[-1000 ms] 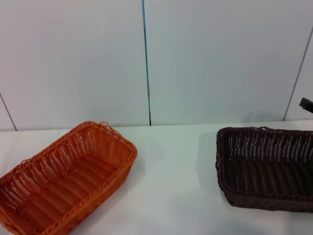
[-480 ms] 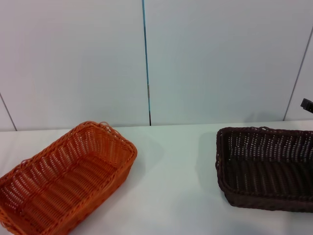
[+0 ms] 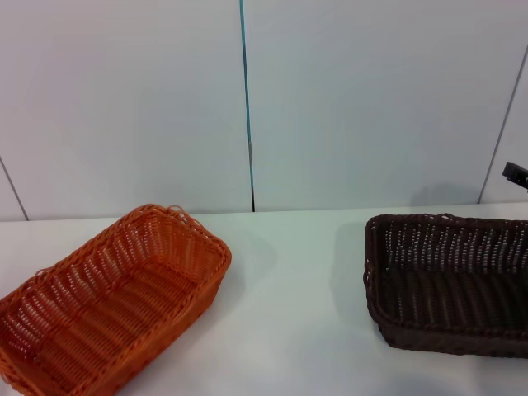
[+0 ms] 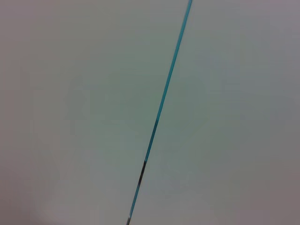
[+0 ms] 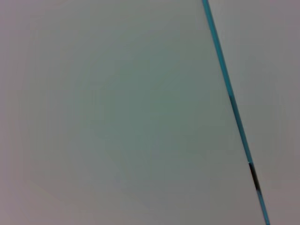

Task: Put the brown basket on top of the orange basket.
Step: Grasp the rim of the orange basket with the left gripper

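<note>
The orange basket [image 3: 111,297] sits empty on the white table [image 3: 289,330] at the front left, turned at an angle. To the right the brown basket [image 3: 450,280] rests on the table, also empty and cut off by the picture's right edge. The two baskets stand well apart. Above the brown basket's far rim, a small dark part of my right gripper [image 3: 515,174] pokes in at the right edge of the head view. My left gripper is out of view. Neither wrist view contains a basket or any fingers.
A pale wall with a thin blue seam [image 3: 246,99] rises right behind the table. The same blue seam [image 4: 161,108] crosses the left wrist view, and the blue seam [image 5: 229,93] crosses the right wrist view.
The dark part at the right edge has shifted very slightly leftward into the picture. Both baskets lie where they were.
</note>
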You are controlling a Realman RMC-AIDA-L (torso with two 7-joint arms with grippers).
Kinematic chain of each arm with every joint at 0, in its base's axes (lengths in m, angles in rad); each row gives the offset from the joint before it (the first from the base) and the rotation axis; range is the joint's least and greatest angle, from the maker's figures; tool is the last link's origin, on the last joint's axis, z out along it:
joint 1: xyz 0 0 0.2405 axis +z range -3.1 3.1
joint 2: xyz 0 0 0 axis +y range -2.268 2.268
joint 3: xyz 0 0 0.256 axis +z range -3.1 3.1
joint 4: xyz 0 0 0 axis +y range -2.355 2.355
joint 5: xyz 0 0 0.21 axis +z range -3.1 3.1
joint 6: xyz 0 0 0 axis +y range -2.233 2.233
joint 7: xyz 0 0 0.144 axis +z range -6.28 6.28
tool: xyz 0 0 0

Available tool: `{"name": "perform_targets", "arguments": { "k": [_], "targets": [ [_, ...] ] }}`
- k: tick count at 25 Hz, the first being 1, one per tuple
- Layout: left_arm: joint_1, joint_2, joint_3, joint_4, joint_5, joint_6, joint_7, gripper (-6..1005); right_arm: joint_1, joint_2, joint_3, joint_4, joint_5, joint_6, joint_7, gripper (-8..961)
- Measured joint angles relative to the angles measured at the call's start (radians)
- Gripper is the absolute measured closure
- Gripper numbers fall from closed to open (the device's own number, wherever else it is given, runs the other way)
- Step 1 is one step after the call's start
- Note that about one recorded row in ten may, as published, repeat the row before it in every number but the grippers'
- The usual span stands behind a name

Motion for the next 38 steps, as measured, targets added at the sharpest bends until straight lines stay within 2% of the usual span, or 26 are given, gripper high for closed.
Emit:
{"name": "perform_targets", "arguments": {
  "k": [3, 12, 19, 24, 28, 32, 38],
  "targets": [
    [0.001, -0.002, -0.022, 0.061, 0.161, 0.049, -0.158, 115, 0.007, -0.001, 0.000, -0.001, -0.013, 0.008, 0.000, 285],
    [0.020, -0.008, -0.019, 0.183, 0.395, 0.142, -0.466, 121, 0.017, -0.004, 0.001, -0.016, -0.020, 0.017, 0.000, 285],
    [-0.001, -0.009, -0.004, 0.221, 0.636, 0.200, -0.687, 127, 0.019, -0.005, 0.005, -0.016, -0.020, 0.018, 0.004, 286],
    [-0.019, -0.009, -0.003, 0.227, 0.731, 0.265, -0.775, 131, 0.020, -0.007, 0.006, -0.016, -0.020, 0.022, 0.003, 286],
    [-0.023, -0.010, 0.000, 0.236, 0.758, 0.295, -0.799, 135, 0.020, -0.007, 0.005, -0.016, -0.022, 0.032, 0.002, 286],
    [-0.045, -0.010, 0.021, 0.269, 0.896, 0.401, -0.932, 138, 0.024, -0.007, 0.006, -0.020, -0.041, 0.044, 0.002, 286],
    [-0.067, -0.008, 0.023, 0.301, 1.014, 0.510, -1.046, 143, 0.032, -0.013, 0.006, -0.041, -0.047, 0.072, 0.001, 286]
  ]
}}
